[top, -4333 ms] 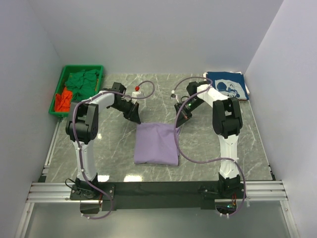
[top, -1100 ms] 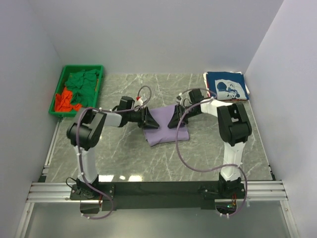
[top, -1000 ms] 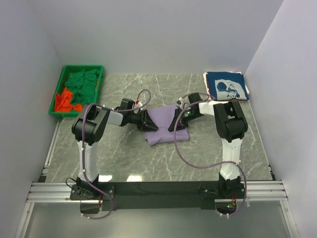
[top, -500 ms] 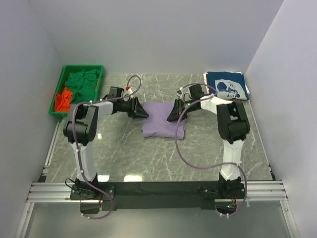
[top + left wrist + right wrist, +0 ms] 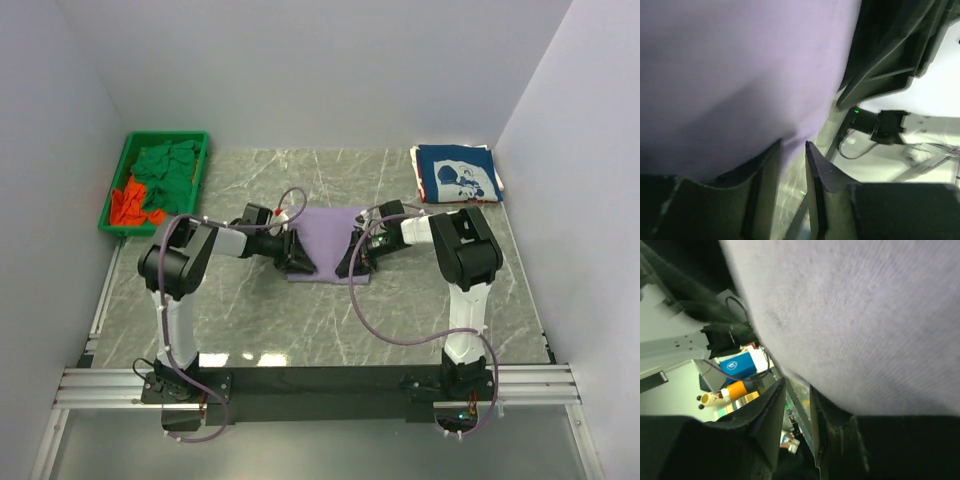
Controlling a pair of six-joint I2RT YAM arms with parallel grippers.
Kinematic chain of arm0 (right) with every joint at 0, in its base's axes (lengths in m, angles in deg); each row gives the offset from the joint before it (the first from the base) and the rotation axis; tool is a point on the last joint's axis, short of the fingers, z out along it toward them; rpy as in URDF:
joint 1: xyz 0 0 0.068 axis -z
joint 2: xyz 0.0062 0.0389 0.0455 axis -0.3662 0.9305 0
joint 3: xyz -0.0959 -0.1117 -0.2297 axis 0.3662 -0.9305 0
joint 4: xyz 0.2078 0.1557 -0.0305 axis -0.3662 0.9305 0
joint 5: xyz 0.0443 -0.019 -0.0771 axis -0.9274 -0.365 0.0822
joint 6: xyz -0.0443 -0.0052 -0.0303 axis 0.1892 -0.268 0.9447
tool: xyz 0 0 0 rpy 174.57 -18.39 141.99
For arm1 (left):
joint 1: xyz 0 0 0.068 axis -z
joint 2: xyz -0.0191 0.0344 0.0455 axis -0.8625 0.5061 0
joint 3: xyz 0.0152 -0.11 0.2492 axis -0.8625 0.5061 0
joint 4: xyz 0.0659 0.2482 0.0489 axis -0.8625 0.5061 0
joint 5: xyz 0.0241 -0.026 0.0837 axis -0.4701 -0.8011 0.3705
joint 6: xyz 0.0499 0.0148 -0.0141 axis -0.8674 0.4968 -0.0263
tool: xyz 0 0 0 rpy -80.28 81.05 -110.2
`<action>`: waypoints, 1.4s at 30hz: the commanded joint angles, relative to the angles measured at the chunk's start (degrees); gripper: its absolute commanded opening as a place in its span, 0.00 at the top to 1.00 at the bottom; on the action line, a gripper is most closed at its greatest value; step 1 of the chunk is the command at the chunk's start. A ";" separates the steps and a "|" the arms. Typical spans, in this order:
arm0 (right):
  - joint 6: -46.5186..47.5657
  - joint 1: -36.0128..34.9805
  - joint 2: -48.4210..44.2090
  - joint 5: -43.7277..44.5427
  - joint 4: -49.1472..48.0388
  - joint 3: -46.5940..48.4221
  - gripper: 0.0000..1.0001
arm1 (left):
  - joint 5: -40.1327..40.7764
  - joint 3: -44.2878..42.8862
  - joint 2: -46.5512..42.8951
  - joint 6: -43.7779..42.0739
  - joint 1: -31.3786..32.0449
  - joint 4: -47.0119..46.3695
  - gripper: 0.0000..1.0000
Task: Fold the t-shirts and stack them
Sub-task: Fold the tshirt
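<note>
The lavender t-shirt (image 5: 325,232) lies folded in a small rectangle on the marble table (image 5: 250,320). My left gripper (image 5: 300,264) is at its near left corner and my right gripper (image 5: 345,268) at its near right corner. In the left wrist view the lavender cloth (image 5: 740,65) fills the top and its edge dips between the nearly closed jaws of the gripper (image 5: 792,147). In the right wrist view the cloth (image 5: 865,315) lies over the tips of the narrow-set jaws of the gripper (image 5: 797,385). The navy printed t-shirt (image 5: 456,175) lies folded at the far right.
A green plastic bin (image 5: 120,170) stands at the far left with crumpled green (image 5: 165,165) and orange-red (image 5: 127,205) t-shirts in it. White walls close in the table on three sides. Purple cables hang from both arms.
Both grippers have moved from the far side corners of the lavender shirt to its near edge. The shirt is a smaller folded rectangle than 4.3 s ago.
</note>
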 commanded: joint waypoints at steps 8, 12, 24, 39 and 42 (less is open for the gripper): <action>10.24 4.72 1.93 10.81 12.62 5.55 0.67 | 6.19 -4.09 2.06 -14.95 -8.23 16.38 0.64; 12.54 4.37 -5.37 4.85 14.12 4.50 0.68 | 0.56 -2.16 -5.67 -17.85 -7.61 15.42 0.62; 13.32 -1.17 -5.05 3.85 11.22 0.01 0.69 | -3.05 1.53 -5.17 -11.89 -3.92 6.72 0.62; 20.62 3.40 -9.05 7.04 20.01 5.20 0.73 | 1.34 -3.81 -9.36 -26.28 -7.53 19.80 0.60; 14.85 4.97 -21.26 8.95 12.13 -0.67 0.70 | 6.16 -6.28 -16.22 -36.71 -2.19 21.48 0.59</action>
